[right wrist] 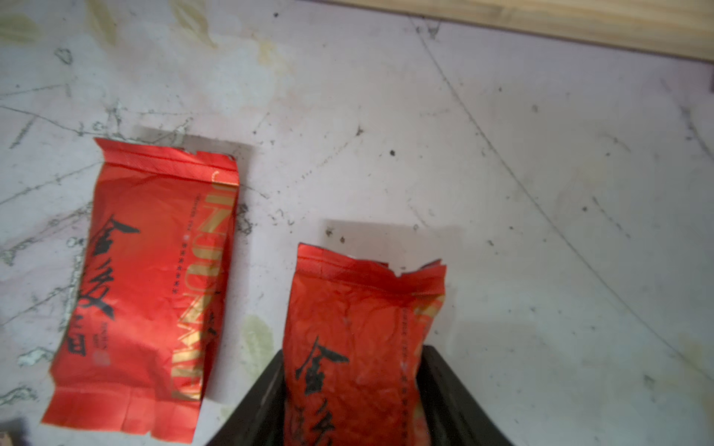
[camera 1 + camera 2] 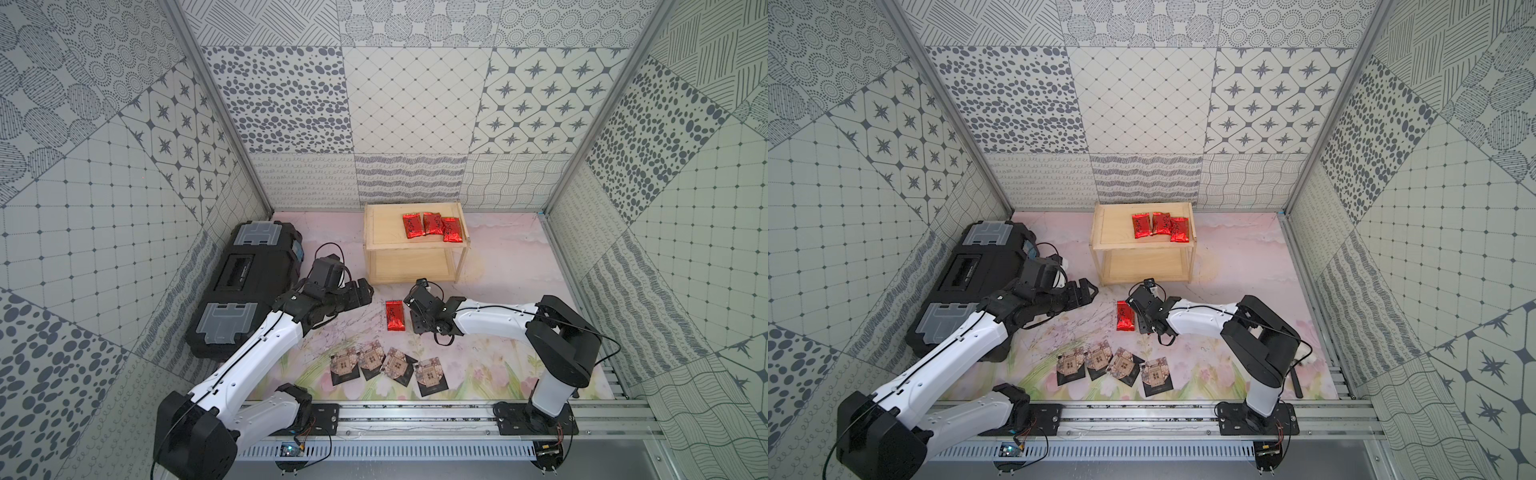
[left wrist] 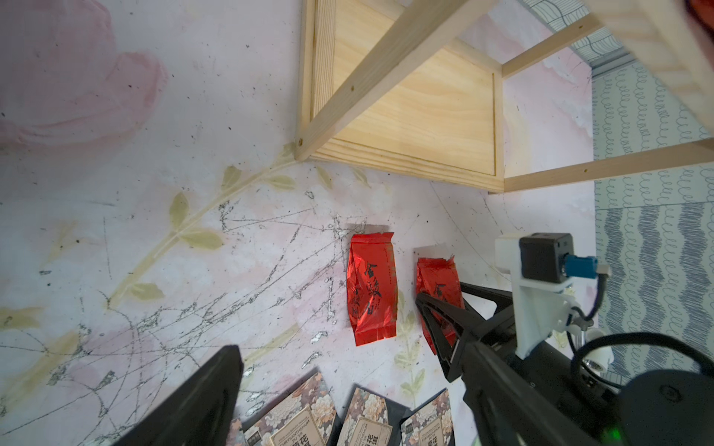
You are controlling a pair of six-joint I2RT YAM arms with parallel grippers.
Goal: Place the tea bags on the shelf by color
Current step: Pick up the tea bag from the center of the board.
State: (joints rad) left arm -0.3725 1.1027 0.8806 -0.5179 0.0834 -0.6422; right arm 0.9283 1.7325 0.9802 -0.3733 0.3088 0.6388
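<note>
- My right gripper (image 1: pixel 353 353) straddles a red sachet (image 1: pixel 363 309), one jaw along each long edge. Both seem to touch the foil, but I cannot tell whether the pinch is firm.
- That sachet lies mid-surface (image 2: pixel 498 266), its long axis running from the front edge toward the shelf (image 2: pixel 386 237), which stands at the back edge just beyond.
- A second red sachet (image 1: pixel 147 285) lies parallel just beside it, not touching.
- My left gripper (image 2: pixel 361 293) hangs spread and empty; I judge it nearer that second one.
- On the shelf's top tier sit three red sachets (image 2: pixel 432 226); the black sachets (image 2: pixel 368 363) line the front edge.
</note>
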